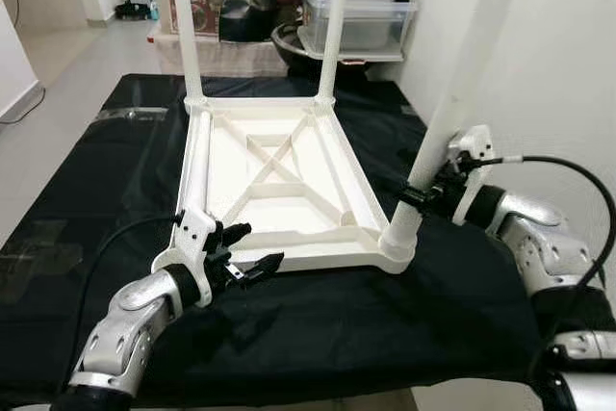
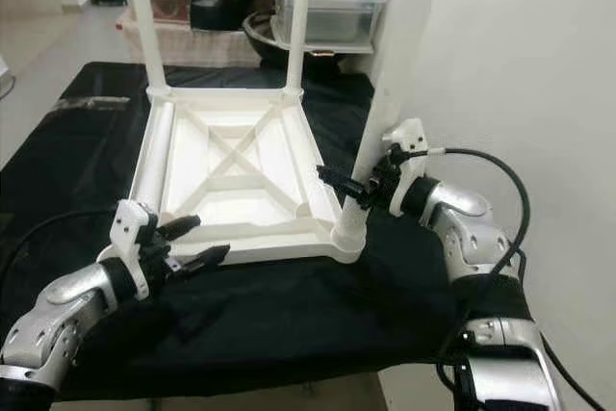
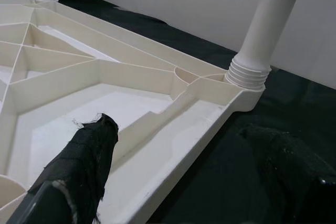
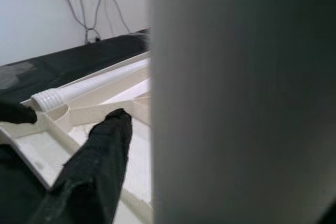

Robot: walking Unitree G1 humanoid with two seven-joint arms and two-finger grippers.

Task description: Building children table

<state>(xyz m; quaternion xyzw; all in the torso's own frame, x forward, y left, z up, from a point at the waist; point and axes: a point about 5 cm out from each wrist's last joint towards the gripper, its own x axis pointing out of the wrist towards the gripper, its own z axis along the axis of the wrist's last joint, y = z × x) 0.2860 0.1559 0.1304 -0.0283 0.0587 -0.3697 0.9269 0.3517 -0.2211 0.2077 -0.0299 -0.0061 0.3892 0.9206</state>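
Note:
A white plastic children's table (image 1: 289, 238) lies upside down on a black cloth (image 1: 106, 190). Two legs (image 1: 332, 36) stand at its far corners and one leg (image 1: 438, 141) at the near right corner. A loose leg (image 1: 195, 170) lies along the table's left side, its threaded end (image 4: 47, 98) toward the near left corner. My left gripper (image 1: 252, 247) hovers open just in front of that corner, holding nothing. My right gripper (image 2: 351, 185) straddles the near right leg low down. One finger (image 4: 105, 150) stands a little apart from the leg; the other is hidden behind it.
A white wall (image 1: 558, 64) runs close along the right. Beyond the far end stand a clear storage bin (image 1: 356, 21), a green lid, boxes and a dark bag. Bare floor (image 1: 58, 74) lies to the left. The cloth's front edge is near my arms.

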